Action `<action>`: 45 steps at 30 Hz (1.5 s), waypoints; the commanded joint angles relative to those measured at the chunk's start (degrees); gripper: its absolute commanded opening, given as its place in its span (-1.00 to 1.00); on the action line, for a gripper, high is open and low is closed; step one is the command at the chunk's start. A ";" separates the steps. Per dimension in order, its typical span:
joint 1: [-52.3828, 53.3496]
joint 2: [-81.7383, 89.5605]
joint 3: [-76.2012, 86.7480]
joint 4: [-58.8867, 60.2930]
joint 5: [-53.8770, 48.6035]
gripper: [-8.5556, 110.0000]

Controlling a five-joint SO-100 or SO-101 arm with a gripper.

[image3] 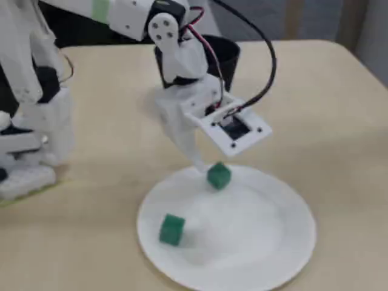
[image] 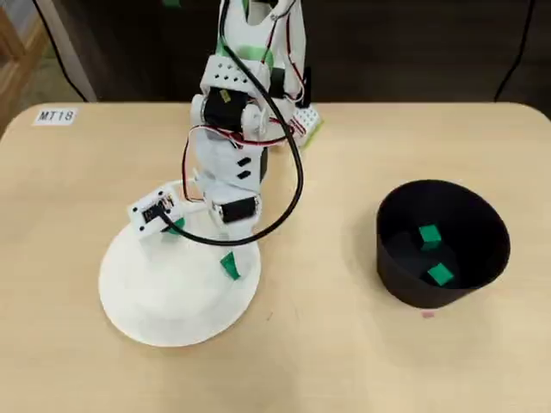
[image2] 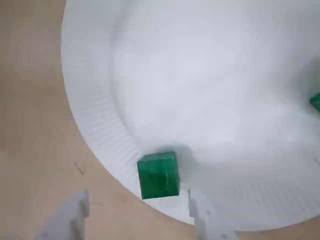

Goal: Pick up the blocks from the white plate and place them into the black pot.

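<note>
Two green blocks lie on the white plate (image: 146, 297). One block (image2: 158, 175) rests on the plate's rim, just ahead of my open gripper (image2: 140, 207) and in line with the gap between its two fingers. In the fixed view this block (image3: 219, 175) sits right by the gripper's tip (image3: 205, 168). The other block (image: 228, 265) lies apart near the plate's upper edge in the overhead view. The black pot (image: 482, 224) stands to the right with two green blocks (image: 430, 234) (image: 439, 274) inside.
The arm's base (image3: 27, 139) stands at the left of the fixed view. A white label (image: 56, 115) sits at the table's far left corner in the overhead view. Bare tabletop (image: 318, 284) lies between plate and pot.
</note>
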 commanded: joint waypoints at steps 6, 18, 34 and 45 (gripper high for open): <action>0.26 -1.49 -0.26 -0.79 0.35 -0.41; 0.53 -4.31 -0.26 -2.46 2.37 -0.43; -0.09 -6.24 -0.70 -6.15 6.77 -0.81; 0.26 -0.62 -0.70 -6.94 10.99 -0.90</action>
